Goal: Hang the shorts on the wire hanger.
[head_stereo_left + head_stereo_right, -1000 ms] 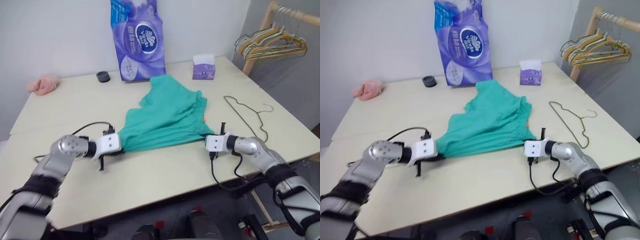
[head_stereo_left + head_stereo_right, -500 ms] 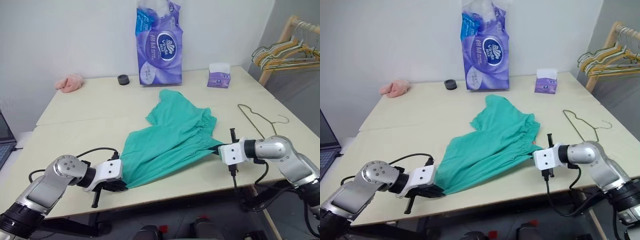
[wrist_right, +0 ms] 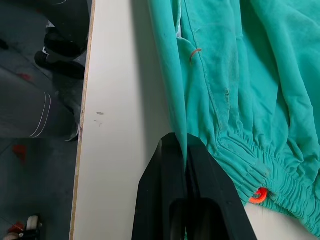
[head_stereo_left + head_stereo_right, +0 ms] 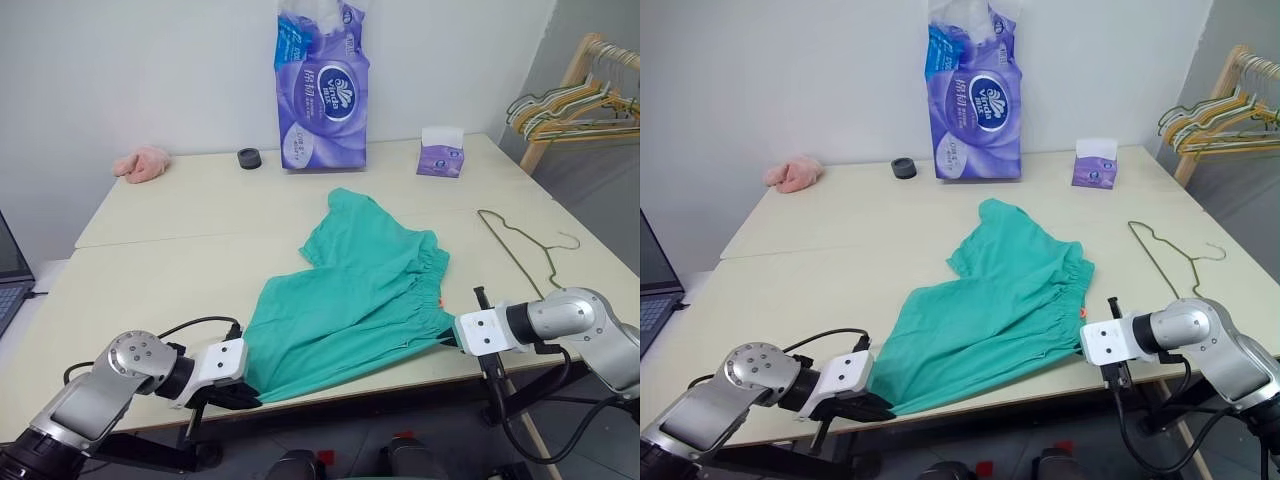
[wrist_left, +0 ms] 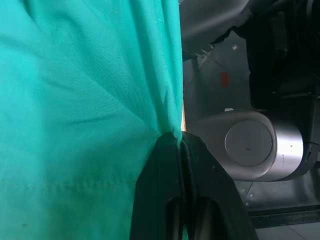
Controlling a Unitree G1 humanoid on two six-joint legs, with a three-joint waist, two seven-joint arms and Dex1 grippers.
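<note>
The teal-green shorts (image 4: 350, 290) lie spread on the table (image 4: 150, 270), reaching down to its front edge. My left gripper (image 4: 250, 395) is shut on the shorts' front-left corner, just past the table edge; in the left wrist view its black fingers (image 5: 165, 165) pinch the cloth. My right gripper (image 4: 447, 340) is shut on the front-right corner near the gathered waistband (image 3: 260, 175), with a fold of cloth between its fingers (image 3: 167, 170). The thin olive wire hanger (image 4: 515, 240) lies flat on the table, right of the shorts and beyond my right gripper.
A tall purple tissue pack (image 4: 322, 85), a small tissue box (image 4: 441, 160), a black round object (image 4: 248, 158) and a pink fluffy cloth (image 4: 142, 162) stand along the back. A wooden rack with bunched hangers (image 4: 570, 100) is at the far right. A laptop (image 4: 10, 275) is at the left.
Both grippers have pulled back toward the table's front edge, dragging the shorts with them. The camera has also shifted, so the whole scene sits differently.
</note>
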